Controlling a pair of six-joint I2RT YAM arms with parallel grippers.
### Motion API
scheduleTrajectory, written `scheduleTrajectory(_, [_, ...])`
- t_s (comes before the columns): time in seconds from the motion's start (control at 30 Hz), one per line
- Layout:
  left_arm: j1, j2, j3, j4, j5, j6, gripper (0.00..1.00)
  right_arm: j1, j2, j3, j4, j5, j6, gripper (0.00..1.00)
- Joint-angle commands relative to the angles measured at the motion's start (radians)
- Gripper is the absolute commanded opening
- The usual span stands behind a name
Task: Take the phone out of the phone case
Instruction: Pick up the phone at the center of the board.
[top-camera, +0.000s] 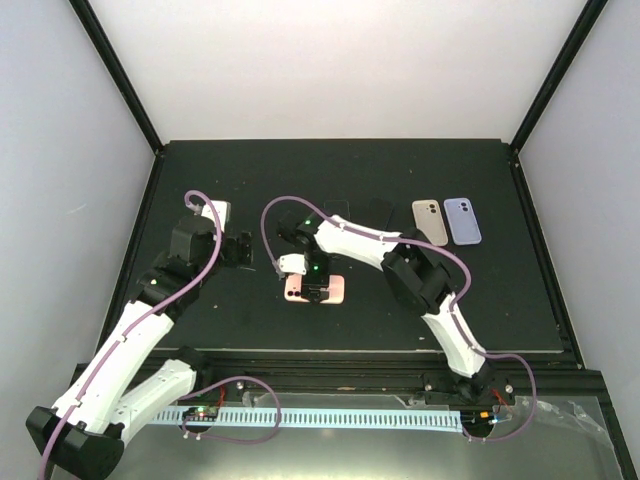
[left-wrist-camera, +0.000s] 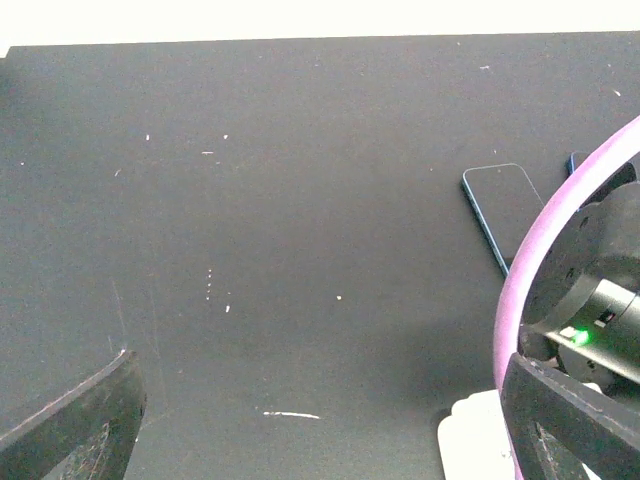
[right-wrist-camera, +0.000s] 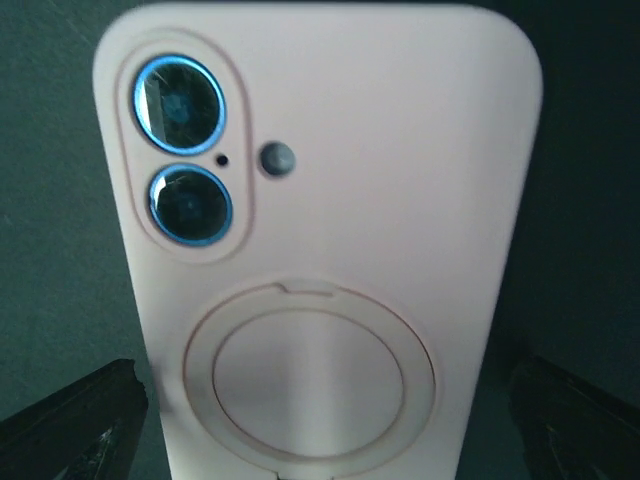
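The pink phone case lies back up on the black mat, with the phone's blue-ringed camera lenses showing through its cutout and a round ring on its back. In the top view this phone case sits mid-table under my right gripper. My right gripper stands open, its dark fingertips on either side of the case's lower end, with a thin gap to the case on each side. My left gripper hovers open to the left over bare mat, and in its wrist view the left gripper holds nothing.
A dark phone lies screen up on the mat beyond the right arm. Two loose cases, a beige case and a lilac case, lie at the back right. The right arm's purple cable crosses the left wrist view.
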Motion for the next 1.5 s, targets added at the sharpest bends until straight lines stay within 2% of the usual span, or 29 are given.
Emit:
scheduleTrajectory(0.0, [0.006,-0.02,0.005,0.022,-0.026,0.011,0.99,0.034,0.044,0.069,-0.092,0.039,-0.002,0.99])
scheduleTrajectory(0.2, [0.006,-0.027,0.004,0.021,-0.032,0.01,0.99,0.048,0.117,0.169,-0.151,0.073,0.036,0.94])
scheduleTrajectory(0.5, [0.007,-0.036,0.003,0.021,-0.043,0.011,0.99,0.109,0.09,0.097,-0.096,0.207,0.084,0.88])
scheduleTrajectory(0.57, [0.005,-0.037,0.003,0.021,-0.045,0.01,0.99,0.111,0.091,0.097,-0.095,0.206,0.082,0.83])
scheduleTrajectory(0.87, [0.007,-0.052,0.003,0.017,-0.068,-0.002,0.99,0.109,0.018,0.038,-0.057,0.228,0.059,0.5])
scheduleTrajectory(1.03, [0.013,-0.098,-0.001,0.023,-0.071,-0.02,0.99,0.096,-0.148,-0.087,-0.014,0.196,0.0,0.41])
scheduleTrajectory(1.13, [0.013,-0.142,-0.027,0.069,-0.022,0.003,0.99,0.07,-0.262,-0.165,-0.026,0.133,-0.036,0.39])
scheduleTrajectory(1.2, [0.013,-0.165,-0.062,0.124,0.071,0.044,0.95,0.045,-0.341,-0.205,-0.048,0.093,-0.054,0.39])
scheduleTrajectory(1.33, [-0.018,-0.155,-0.078,0.19,0.324,0.102,0.8,-0.012,-0.526,-0.296,-0.09,0.027,-0.09,0.39])
scheduleTrajectory(1.4, [-0.067,-0.136,-0.057,0.194,0.39,0.152,0.73,-0.053,-0.608,-0.345,-0.126,-0.03,-0.129,0.39])
scheduleTrajectory(1.47, [-0.152,-0.125,-0.044,0.189,0.388,0.221,0.71,-0.099,-0.69,-0.391,-0.178,-0.124,-0.208,0.39])
